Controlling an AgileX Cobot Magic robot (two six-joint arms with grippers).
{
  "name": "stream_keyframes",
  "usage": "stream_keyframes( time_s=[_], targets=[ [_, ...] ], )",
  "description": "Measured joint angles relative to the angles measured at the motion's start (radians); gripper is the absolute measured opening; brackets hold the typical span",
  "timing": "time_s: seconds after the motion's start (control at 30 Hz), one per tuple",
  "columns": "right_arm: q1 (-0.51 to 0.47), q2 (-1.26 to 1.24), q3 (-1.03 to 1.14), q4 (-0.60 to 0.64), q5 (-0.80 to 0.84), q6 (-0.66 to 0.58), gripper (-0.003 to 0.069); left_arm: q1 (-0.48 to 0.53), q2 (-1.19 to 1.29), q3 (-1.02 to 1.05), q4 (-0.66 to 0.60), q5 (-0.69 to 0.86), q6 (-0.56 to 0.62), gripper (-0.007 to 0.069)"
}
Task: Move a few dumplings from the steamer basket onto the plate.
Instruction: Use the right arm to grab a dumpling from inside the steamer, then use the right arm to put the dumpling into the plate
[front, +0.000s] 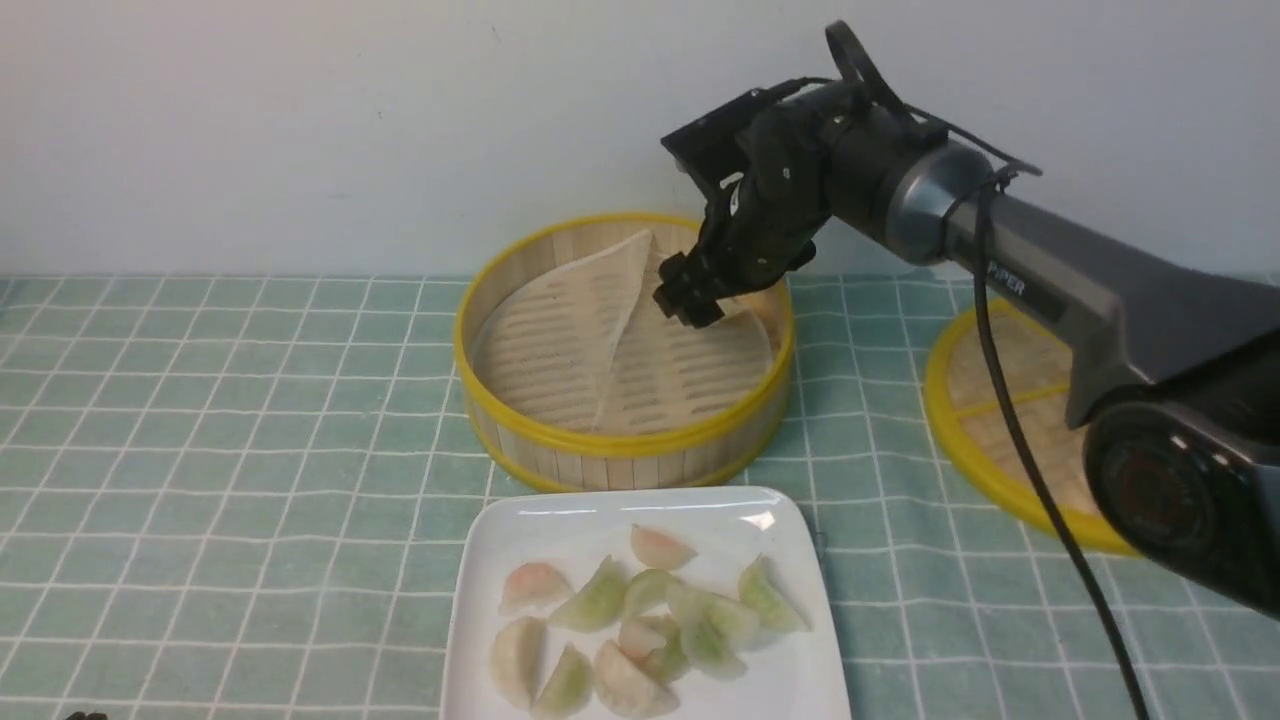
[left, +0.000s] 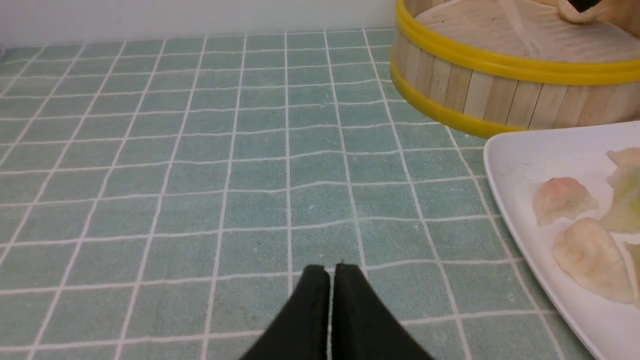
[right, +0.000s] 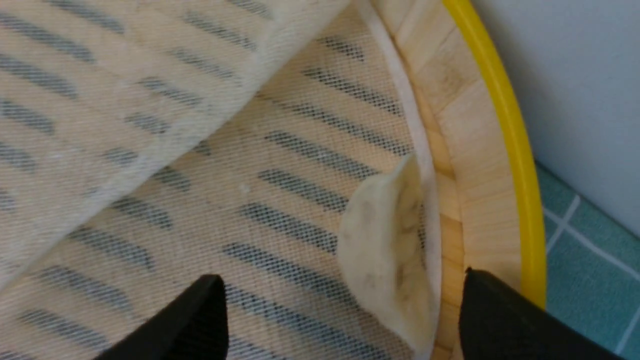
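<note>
Dumplings, pale white, greenish and pinkish, lie in a loose cluster on the plate. Several of them touch or overlap. The plate sits at the near edge of the counter, about midway along it.

Just behind the plate, toward the far edge and the wall, stands the steamer basket. Its liner sheet is creased into a raised fold that runs from the far rim toward the near rim. The flat woven lid lies on the counter toward the right edge, apart from the basket.

Your right hand reaches down inside the basket, on the side nearer the far right corner of the counter. From the right wrist camera you can see its fingers spread wide apart, holding nothing. A single dumpling lies on the liner between the fingers, closer to the one by the rim. It leans against the basket's inner wooden wall, under the yellow rim. Neither finger touches it.

Your left hand is over bare checked cloth on the left side of the counter, with the basket and plate off to its right. Its two fingertips are pressed together with only a hairline seam between them, and nothing is caught there.
</note>
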Motion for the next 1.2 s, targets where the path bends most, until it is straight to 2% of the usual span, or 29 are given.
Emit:
stream_keyframes(
  time_s=[0.33, 0.43, 0.47, 0.5, 0.53, 0.57, 0.67, 0.77, 0.9, 1.07, 1.13, 1.2],
  targets=[
    [-0.004, 0.059, -0.001, 0.006, -0.108, -0.041, 0.0558, 0.000, 0.000, 0.000, 0.000, 0.000, 0.000, -0.0006],
    [-0.004, 0.062, -0.007, 0.005, -0.102, 0.010, 0.0451, 0.000, 0.000, 0.000, 0.000, 0.000, 0.000, -0.0006],
    [-0.005, 0.063, -0.016, 0.002, -0.078, 0.032, 0.0354, 0.000, 0.000, 0.000, 0.000, 0.000, 0.000, -0.0006],
    [-0.005, 0.063, -0.018, 0.001, -0.078, 0.033, 0.0338, 0.000, 0.000, 0.000, 0.000, 0.000, 0.000, -0.0006],
    [-0.005, 0.060, -0.032, 0.000, -0.039, 0.042, 0.0213, 0.000, 0.000, 0.000, 0.000, 0.000, 0.000, -0.0006],
    [-0.005, 0.054, -0.049, 0.001, -0.006, 0.049, 0.0176, 0.000, 0.000, 0.000, 0.000, 0.000, 0.000, -0.0006],
    [-0.005, 0.035, -0.083, 0.008, 0.076, 0.055, 0.0197, 0.000, 0.000, 0.000, 0.000, 0.000, 0.000, -0.0006],
    [-0.005, -0.031, -0.136, 0.025, 0.229, 0.056, 0.0199, 0.000, 0.000, 0.000, 0.000, 0.000, 0.000, -0.0006],
    [-0.005, -0.085, -0.147, 0.034, 0.295, 0.059, 0.0199, 0.000, 0.000, 0.000, 0.000, 0.000, 0.000, -0.0006],
    [0.003, -0.268, 0.108, 0.206, 0.305, 0.052, 0.0199, 0.000, 0.000, 0.000, 0.000, 0.001, 0.000, -0.0006],
    [0.014, -0.326, 0.206, 0.231, 0.304, 0.040, 0.0199, 0.000, 0.000, 0.000, 0.000, 0.001, 0.000, -0.0006],
    [0.058, -0.441, 0.421, 0.261, 0.306, 0.021, 0.0199, 0.000, 0.000, 0.000, 0.000, 0.001, 0.000, -0.0006]
  ],
)
